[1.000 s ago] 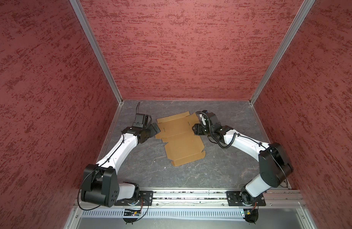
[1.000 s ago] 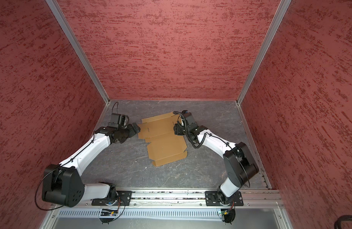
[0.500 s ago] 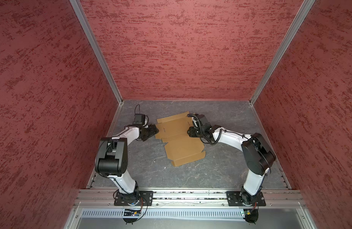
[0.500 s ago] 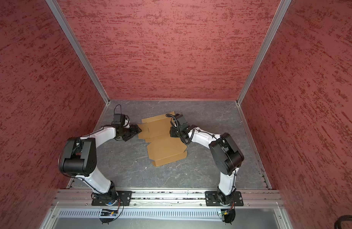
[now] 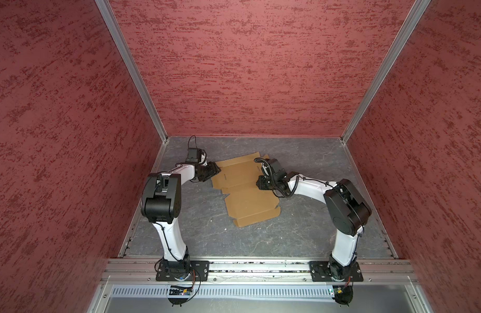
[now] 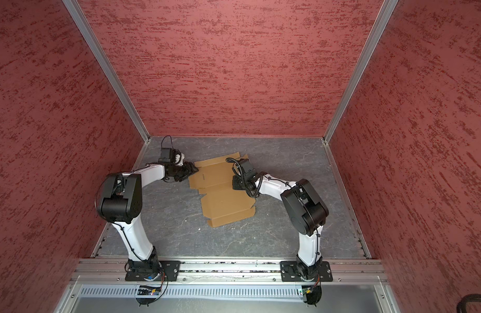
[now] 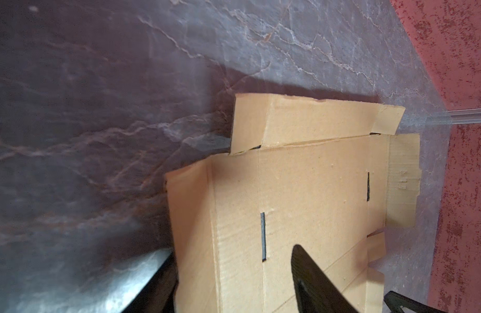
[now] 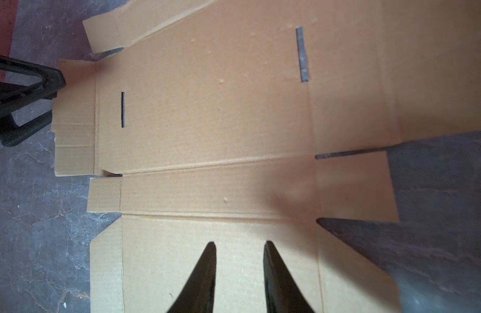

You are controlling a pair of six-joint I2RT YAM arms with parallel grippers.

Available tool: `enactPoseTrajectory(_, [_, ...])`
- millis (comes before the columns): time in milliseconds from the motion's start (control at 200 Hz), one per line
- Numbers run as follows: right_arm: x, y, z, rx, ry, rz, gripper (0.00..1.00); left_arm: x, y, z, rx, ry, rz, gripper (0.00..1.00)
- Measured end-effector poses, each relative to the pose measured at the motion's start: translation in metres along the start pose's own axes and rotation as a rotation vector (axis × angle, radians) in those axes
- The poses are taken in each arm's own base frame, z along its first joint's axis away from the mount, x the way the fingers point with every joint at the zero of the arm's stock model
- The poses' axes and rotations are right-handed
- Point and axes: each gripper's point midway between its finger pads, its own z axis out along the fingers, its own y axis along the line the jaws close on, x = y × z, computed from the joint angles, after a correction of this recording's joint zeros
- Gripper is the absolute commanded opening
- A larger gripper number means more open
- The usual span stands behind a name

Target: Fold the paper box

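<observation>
The paper box [image 5: 247, 189] [image 6: 223, 195] is a flat tan cardboard sheet with flaps and slots, lying on the grey floor in both top views. My left gripper [image 5: 216, 172] [image 6: 194, 170] is at the sheet's left edge. In the left wrist view the gripper [image 7: 232, 249] is open. It straddles the raised side flap [image 7: 190, 216], with one finger outside it and the other over the panel. My right gripper [image 5: 261, 183] [image 6: 238, 183] hovers over the sheet's right part. In the right wrist view it [image 8: 239, 244] is narrowly open above the cardboard [image 8: 206, 122], with nothing between its fingers.
Red textured walls [image 5: 247, 67] close in the back and both sides. An aluminium rail [image 5: 261, 267] with both arm bases runs along the front. The grey marbled floor [image 5: 206, 230] lies bare around the sheet.
Both arms have folded upward at the elbows. The left gripper has come onto the left flap and the right has slid further over the sheet. Both pairs of jaws have narrowed.
</observation>
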Motion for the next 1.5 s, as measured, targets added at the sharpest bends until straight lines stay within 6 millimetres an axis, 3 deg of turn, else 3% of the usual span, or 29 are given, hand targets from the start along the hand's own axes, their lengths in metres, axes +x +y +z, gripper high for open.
enactPoseTrajectory(210, [0.002,-0.001,0.003,-0.003,0.008,0.008,0.29,0.003,-0.001,0.003,-0.019,0.013,0.026,0.53])
enactPoseTrajectory(506, [0.007,-0.003,0.009,-0.003,0.025,0.025,0.29,0.004,0.007,0.008,-0.068,0.015,0.049,0.27])
enactPoseTrajectory(827, [-0.005,0.007,0.005,-0.034,0.012,0.057,0.55,0.013,0.016,0.009,-0.079,0.0,0.039,0.15])
enactPoseTrajectory(927, [-0.012,0.014,0.002,-0.058,0.004,0.075,0.57,0.016,0.013,0.003,-0.068,-0.022,0.045,0.12])
enactPoseTrajectory(1082, [-0.02,0.024,-0.008,-0.093,-0.002,0.1,0.58,0.011,0.001,-0.012,-0.043,-0.096,0.063,0.0])
enactPoseTrajectory(1312, [-0.032,0.039,-0.021,-0.14,-0.02,0.135,0.58,0.011,-0.015,-0.029,-0.013,-0.185,0.104,0.0])
enactPoseTrajectory(1498, [-0.044,0.049,-0.029,-0.158,-0.029,0.182,0.58,0.029,-0.022,-0.043,-0.035,-0.263,0.148,0.0])
